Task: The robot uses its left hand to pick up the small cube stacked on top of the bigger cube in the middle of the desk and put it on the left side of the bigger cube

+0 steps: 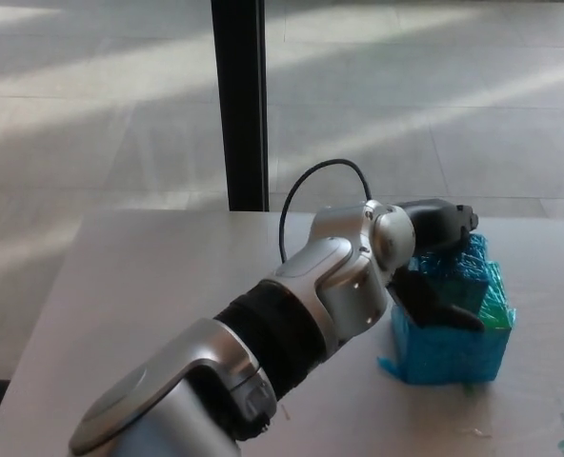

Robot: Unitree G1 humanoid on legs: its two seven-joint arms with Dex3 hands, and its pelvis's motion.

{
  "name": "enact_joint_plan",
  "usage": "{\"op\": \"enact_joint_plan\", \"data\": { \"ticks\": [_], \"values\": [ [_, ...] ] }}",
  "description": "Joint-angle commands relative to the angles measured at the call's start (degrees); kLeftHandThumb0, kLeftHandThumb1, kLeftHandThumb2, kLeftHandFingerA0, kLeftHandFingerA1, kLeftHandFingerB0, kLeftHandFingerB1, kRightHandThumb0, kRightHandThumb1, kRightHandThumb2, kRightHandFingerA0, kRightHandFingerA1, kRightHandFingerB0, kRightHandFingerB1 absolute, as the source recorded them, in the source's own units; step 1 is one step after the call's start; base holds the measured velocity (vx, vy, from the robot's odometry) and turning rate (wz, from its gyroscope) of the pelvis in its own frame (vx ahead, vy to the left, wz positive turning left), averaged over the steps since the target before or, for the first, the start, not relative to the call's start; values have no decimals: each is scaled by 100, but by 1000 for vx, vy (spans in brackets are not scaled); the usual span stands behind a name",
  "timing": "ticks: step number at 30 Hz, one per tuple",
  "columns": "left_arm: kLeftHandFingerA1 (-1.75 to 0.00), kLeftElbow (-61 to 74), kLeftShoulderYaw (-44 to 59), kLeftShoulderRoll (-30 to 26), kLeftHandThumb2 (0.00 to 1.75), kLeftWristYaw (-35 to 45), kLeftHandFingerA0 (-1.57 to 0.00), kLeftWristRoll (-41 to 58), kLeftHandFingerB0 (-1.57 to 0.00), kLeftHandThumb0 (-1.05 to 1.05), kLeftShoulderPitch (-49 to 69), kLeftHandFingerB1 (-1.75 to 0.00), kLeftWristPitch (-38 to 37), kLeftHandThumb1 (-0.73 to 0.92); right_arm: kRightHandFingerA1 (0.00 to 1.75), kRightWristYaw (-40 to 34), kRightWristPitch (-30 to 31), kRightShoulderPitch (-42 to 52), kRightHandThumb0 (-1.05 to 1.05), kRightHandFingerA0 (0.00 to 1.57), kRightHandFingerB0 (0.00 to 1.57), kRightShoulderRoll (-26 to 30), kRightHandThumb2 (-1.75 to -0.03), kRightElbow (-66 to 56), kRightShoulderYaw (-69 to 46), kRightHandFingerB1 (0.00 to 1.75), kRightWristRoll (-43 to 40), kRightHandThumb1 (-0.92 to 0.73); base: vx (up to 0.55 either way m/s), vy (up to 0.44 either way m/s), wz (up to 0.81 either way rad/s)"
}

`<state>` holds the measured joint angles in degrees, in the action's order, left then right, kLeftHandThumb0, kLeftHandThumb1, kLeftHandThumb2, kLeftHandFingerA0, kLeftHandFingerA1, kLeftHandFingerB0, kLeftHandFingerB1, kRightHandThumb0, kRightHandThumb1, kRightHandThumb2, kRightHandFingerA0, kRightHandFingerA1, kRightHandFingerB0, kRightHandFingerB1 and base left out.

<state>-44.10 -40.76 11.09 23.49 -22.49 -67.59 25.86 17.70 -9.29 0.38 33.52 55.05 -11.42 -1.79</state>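
Left hand (433, 262): I saw it still open round the small cube (456, 269), thumb in front, fingers behind.
Small cube: sat on the bigger cube (451, 347).
Desk (149, 276): pale top, black post (238, 105) behind.

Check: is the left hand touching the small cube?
Not yet touching. The head view shows the left hand with fingers on both sides of the small cube, not yet closed on it.

You have a pale grey matte desk top (139, 276) in front, a black upright post (238, 105) standing behind its far edge, and sunlit grey floor tiles (91, 86) beyond
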Motion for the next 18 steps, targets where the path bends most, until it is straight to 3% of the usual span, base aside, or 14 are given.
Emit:
{"op": "enact_joint_plan", "data": {
  "ticks": [1,2,4,5,6,7,8,9,11,12,14,16,17,18],
  "values": [
    [-54,-216,100,176,57,-769,-4,-299,-4,-94,244,-36,-431,49,121,-114,-38,12,-105,24,0,-47,-65,-82,27,104,51,-72,0,0,0],
    [-66,-192,222,201,79,-1253,-19,-290,-10,-86,495,-48,-661,35,117,-103,-33,3,-105,22,0,-51,-70,-79,9,104,28,-70,0,0,0],
    [-69,-197,326,224,78,-1578,-27,-300,-15,-81,639,-50,-831,36,118,-118,8,-28,-105,22,0,-60,-65,-92,9,104,25,-71,0,0,0],
    [-80,-182,387,285,57,-1865,-37,-333,-26,-66,750,-50,-836,55,115,-150,-29,-39,-105,24,0,-59,-64,-80,29,102,59,-70,0,0,0],
    [-101,-175,446,331,56,-2131,-45,-341,-32,-59,854,-60,-912,56,95,-159,-74,-38,-105,32,3,-60,-102,-76,38,78,72,-49,0,0,0],
    [-101,-178,492,358,56,-2315,-45,-339,-32,-59,925,-60,-1010,56,95,-154,-109,-32,-105,32,3,-63,-102,-78,36,78,71,-49,0,0,0],
    [-121,-230,597,410,58,-2745,-65,-289,-35,-37,1134,-78,-1378,59,117,-158,-106,-52,-104,25,0,-110,-65,-56,17,101,37,-67,0,0,0],
    [-129,-266,597,415,59,-2840,-73,-307,-37,-31,1185,-74,-1491,59,119,-175,-112,-39,-102,26,0,-121,-64,-74,4,105,27,-70,0,0,0],
    [-129,-290,603,426,59,-2879,-73,-337,-37,-31,1208,-74,-1545,59,119,-185,-119,-18,-102,26,0,-130,-64,-92,-4,105,20,-70,0,0,0],
    [-145,-463,432,393,59,-3037,-78,-516,-40,-16,1196,-61,-1648,62,113,-249,-124,-58,-97,26,0,-116,-64,22,16,97,67,-69,0,0,0],
    [-161,-512,401,344,62,-2913,-78,-542,-39,-11,1189,-40,-1588,65,116,-249,-125,-36,-92,29,0,-116,-65,-44,9,100,62,-70,0,0,0],
    [-160,-550,413,320,64,-2944,-77,-551,-43,-15,1182,-43,-1653,69,116,-281,-155,-68,-95,25,0,-104,-65,-1,38,101,108,-72,0,0,0],
    [-112,-478,298,249,63,-2741,-72,-664,-69,-23,1115,-65,-1456,69,116,-260,-155,-84,-91,27,0,-124,-66,22,11,100,71,-72,0,0,0],
    [-122,-476,286,244,64,-2697,-73,-685,-71,-24,1093,-72,-1396,70,114,-281,-187,-87,-93,27,0,-118,-68,40,31,99,102,-73,0,0,0]
  ]
}}
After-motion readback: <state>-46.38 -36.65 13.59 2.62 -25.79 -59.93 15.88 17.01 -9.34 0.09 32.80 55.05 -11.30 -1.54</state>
